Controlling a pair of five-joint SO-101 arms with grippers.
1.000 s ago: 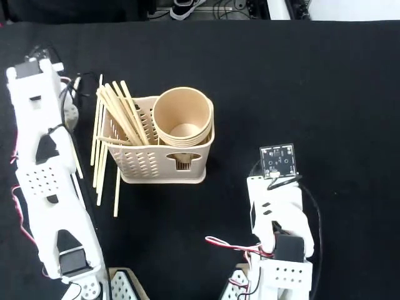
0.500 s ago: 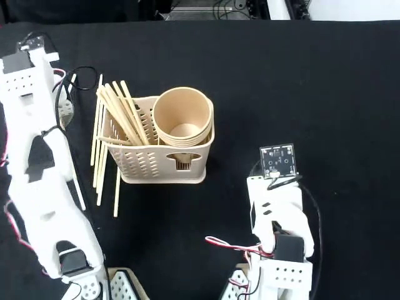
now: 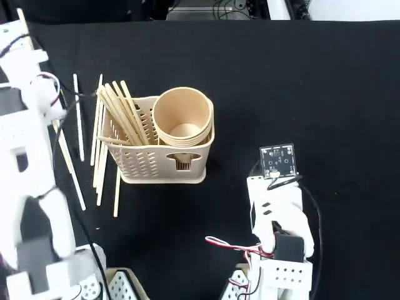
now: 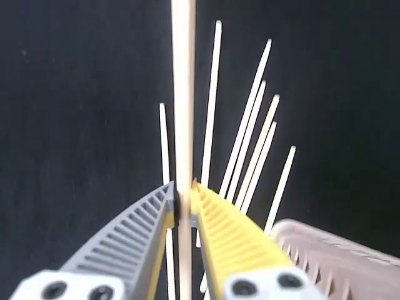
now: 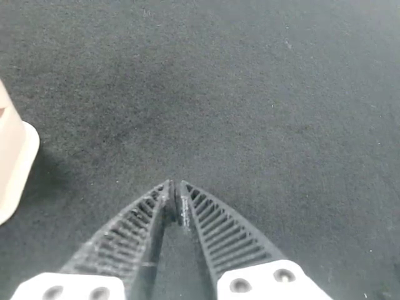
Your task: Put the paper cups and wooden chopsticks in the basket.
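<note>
The beige basket point(image 3: 187, 165) stands left of centre. It holds stacked paper cups point(image 3: 181, 115) and a bundle of wooden chopsticks point(image 3: 122, 112). Several loose chopsticks point(image 3: 98, 147) lie on the black table left of the basket, and they appear again as loose chopsticks point(image 4: 250, 137) in the left wrist view. My left gripper point(image 4: 181, 195) is shut on one chopstick point(image 4: 183, 94), held up above those loose sticks, its tip point(image 3: 22, 19) at the far left. My right gripper point(image 5: 175, 195) is shut with nothing in it, low over bare table right of the basket corner point(image 5: 12, 162).
The left arm point(image 3: 28, 162) rises tall along the table's left edge. The right arm point(image 3: 278, 212) is folded at the front right, with red wires by its base. Black cloth lies open to the right of and behind the basket.
The left arm has lifted and swung leftward with a chopstick in its gripper, uncovering more loose chopsticks on the table. The right arm has not moved.
</note>
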